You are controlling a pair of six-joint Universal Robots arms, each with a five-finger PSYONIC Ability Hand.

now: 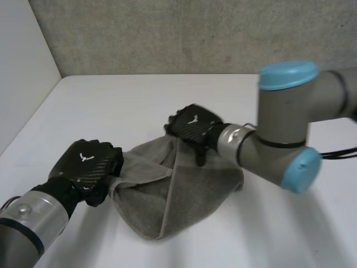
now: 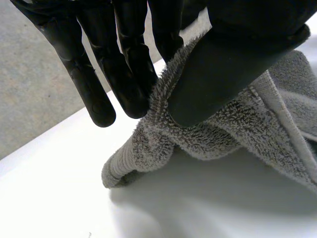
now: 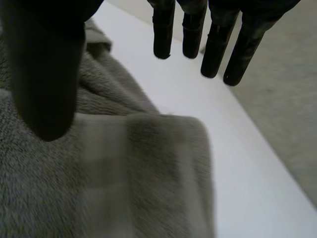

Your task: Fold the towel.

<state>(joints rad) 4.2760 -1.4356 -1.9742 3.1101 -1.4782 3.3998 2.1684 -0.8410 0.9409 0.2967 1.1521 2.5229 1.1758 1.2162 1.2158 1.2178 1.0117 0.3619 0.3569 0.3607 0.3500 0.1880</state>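
Observation:
A grey towel (image 1: 178, 195) lies bunched and partly folded on the white table (image 1: 111, 106), between the two hands. My left hand (image 1: 89, 164) is at the towel's left edge, and its thumb pinches a fold of the towel (image 2: 218, 129) against the fingers (image 2: 129, 79). My right hand (image 1: 192, 127) hovers over the towel's far corner with fingers (image 3: 218, 44) straight and spread from the thumb, nothing between them. Just below that palm the towel (image 3: 138, 168) rests on the table.
A grey wall (image 1: 184, 33) runs behind the table's far edge, and a white side panel (image 1: 22, 67) stands at the left. Bare table top lies beyond the towel and at the front right.

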